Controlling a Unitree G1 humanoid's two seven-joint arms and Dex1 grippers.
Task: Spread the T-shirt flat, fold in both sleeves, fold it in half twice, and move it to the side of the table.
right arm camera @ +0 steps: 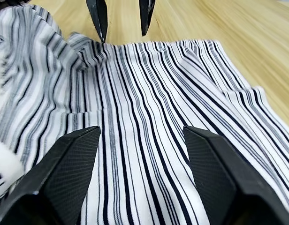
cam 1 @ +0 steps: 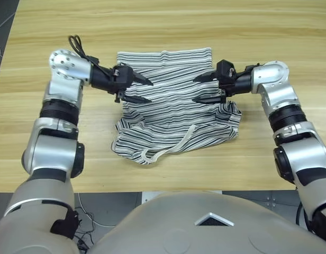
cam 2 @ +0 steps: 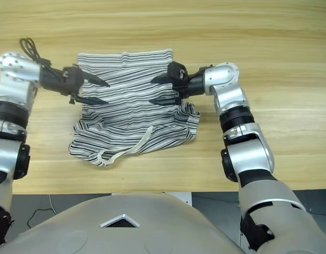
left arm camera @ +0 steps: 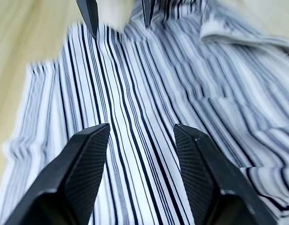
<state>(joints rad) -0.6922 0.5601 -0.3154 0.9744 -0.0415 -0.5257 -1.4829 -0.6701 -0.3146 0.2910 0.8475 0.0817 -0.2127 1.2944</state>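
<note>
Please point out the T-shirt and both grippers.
T-shirt [cam 1: 168,114]: left eye view, striped middle of the cloth.
left gripper [cam 1: 151,92]: left eye view, midway between its fingertips.
right gripper [cam 1: 194,90]: left eye view, midway between its fingertips.

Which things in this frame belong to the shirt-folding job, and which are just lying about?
Job: striped T-shirt; left claw and right claw, both open over it; wooden table.
Lying about: cables on the floor by the table's near edge.
</note>
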